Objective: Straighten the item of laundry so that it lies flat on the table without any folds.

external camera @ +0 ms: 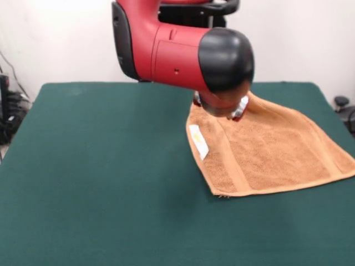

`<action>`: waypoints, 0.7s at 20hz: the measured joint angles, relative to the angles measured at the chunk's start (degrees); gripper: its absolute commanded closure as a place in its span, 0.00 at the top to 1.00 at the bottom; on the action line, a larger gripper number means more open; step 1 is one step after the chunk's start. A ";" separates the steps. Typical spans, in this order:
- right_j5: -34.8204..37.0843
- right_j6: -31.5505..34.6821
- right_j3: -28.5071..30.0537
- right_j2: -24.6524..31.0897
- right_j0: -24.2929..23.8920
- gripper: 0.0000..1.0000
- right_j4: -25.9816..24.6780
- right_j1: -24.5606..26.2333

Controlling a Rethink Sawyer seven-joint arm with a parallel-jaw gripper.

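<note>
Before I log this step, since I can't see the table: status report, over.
Gripper low over towel's far corner, fingers hidden behind arm. Towel on table, far corner looks lifted, label showing. Nothing in the way.

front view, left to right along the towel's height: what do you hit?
Bare green table → white care label at the towel's left edge → orange-tan towel → table again at the right edge. The arm hangs above the towel's far corner, so it is left unordered.
</note>
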 measured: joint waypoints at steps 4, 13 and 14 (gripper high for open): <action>-0.60 0.00 0.01 0.00 0.00 1.00 -0.01 0.34; -13.46 -0.02 -4.03 0.02 -0.34 1.00 -0.67 3.20; -12.73 -0.02 -4.31 0.03 -0.35 1.00 -0.70 3.22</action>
